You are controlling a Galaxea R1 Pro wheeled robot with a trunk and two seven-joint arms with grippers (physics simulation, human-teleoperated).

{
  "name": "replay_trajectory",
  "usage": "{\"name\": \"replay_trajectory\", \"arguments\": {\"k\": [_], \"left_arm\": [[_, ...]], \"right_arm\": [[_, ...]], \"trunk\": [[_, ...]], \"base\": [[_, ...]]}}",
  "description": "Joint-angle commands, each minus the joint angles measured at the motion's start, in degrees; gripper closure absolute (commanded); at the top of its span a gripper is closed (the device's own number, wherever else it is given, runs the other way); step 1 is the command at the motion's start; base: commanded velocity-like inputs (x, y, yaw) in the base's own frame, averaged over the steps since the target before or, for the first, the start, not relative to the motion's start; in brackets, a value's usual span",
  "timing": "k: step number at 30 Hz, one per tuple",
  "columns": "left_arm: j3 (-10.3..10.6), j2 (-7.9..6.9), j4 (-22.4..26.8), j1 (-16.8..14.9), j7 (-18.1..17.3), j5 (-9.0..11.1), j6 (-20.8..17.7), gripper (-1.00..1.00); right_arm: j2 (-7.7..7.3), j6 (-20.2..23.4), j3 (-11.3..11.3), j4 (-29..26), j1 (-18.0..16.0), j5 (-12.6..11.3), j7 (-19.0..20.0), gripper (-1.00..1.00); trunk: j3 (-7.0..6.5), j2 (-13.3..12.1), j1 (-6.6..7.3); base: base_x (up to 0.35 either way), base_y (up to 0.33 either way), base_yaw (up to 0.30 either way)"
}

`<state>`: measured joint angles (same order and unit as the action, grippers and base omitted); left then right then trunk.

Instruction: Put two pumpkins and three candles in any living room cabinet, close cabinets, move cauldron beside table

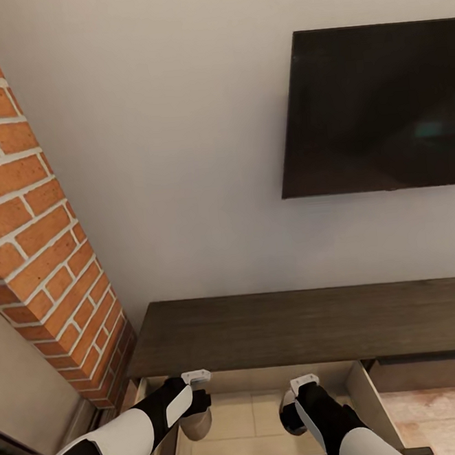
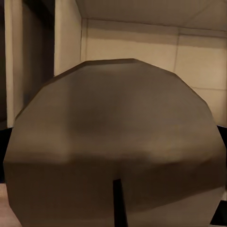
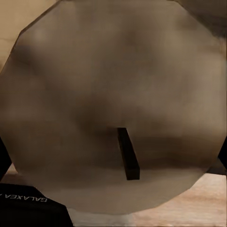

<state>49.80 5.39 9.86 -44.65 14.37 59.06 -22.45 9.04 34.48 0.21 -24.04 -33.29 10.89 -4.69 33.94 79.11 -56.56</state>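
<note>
Both my arms reach into the cabinet's (image 1: 298,328) open drawer (image 1: 254,418). My left jaws (image 1: 197,413) grip one candle (image 2: 113,142) near the drawer's left wall; my right jaws (image 1: 293,415) grip another candle (image 3: 113,104) toward its right side.

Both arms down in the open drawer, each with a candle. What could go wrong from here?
1. The left gripper and right gripper sit spread apart inside the drawer; pulling out carelessly might clip its walls.
2. Each wrist camera is blocked by its candle, so release height is hard to judge; a drop could tip one.
3. The drawer is open and must be shut after.
</note>
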Motion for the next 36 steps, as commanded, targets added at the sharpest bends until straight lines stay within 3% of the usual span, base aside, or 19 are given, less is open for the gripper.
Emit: {"name": "replay_trajectory", "arguments": {"k": [1, 14, 36], "left_arm": [[0.03, 0.03, -0.01, 0.02, 0.0, -0.07, 0.01, 1.0], [0.03, 0.57, -2.41, 0.26, -0.04, -0.08, 0.03, 1.0], [0.03, 0.56, -2.3, 0.26, -0.06, 0.01, 0.03, 1.0]], "right_arm": [[0.01, -0.02, 0.06, 0.43, -0.03, 0.09, -0.06, 1.0], [-0.07, -4.93, 0.14, 4.82, 0.05, 0.09, -0.06, 1.0], [-0.08, -5.04, 0.07, 4.88, -0.01, 0.09, -0.06, 1.0]], "trunk": [[0.18, 0.42, -0.22], [2.51, 5.63, -3.08], [6.46, 14.46, -7.91]], "base": [[0.0, 0.0, 0.0], [0.0, 0.0, 0.0], [0.0, 0.0, 0.0]]}}
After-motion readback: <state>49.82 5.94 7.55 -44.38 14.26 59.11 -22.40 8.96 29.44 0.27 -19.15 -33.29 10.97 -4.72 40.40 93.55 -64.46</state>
